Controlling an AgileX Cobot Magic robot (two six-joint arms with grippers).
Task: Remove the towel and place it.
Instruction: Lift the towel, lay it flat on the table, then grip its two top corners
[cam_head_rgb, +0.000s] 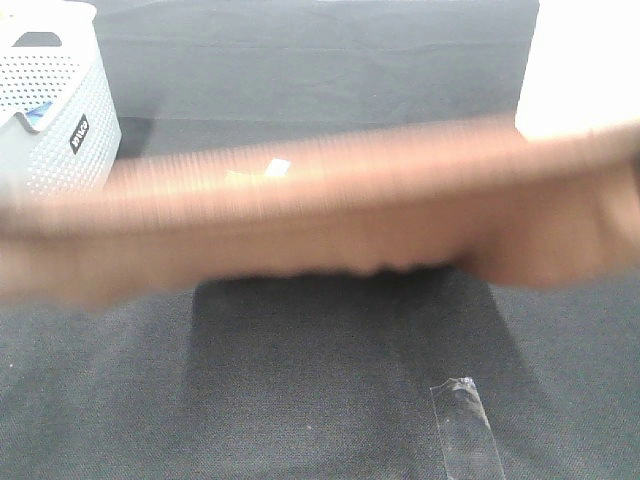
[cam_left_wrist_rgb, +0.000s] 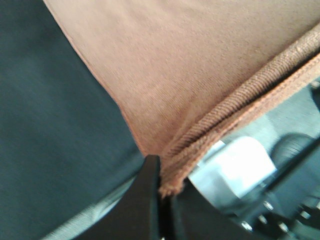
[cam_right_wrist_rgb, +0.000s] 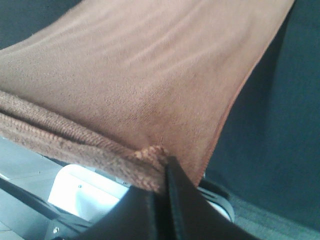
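The reddish-brown towel (cam_head_rgb: 330, 215) hangs stretched and blurred across the whole width of the exterior view, lifted close to the camera above the dark table. A small white tag (cam_head_rgb: 276, 168) shows on it left of centre. Both grippers are out of frame in that view. In the left wrist view my left gripper (cam_left_wrist_rgb: 162, 192) is shut on a stitched corner of the towel (cam_left_wrist_rgb: 190, 80). In the right wrist view my right gripper (cam_right_wrist_rgb: 157, 172) is shut on the opposite stitched corner of the towel (cam_right_wrist_rgb: 140, 75).
A white perforated basket (cam_head_rgb: 55, 110) stands at the back left, with something blue (cam_head_rgb: 38, 112) at its rim. A strip of clear tape (cam_head_rgb: 465, 430) lies on the dark cloth-covered table (cam_head_rgb: 300, 400) at the front right. A bright white surface (cam_head_rgb: 585, 65) fills the back right corner.
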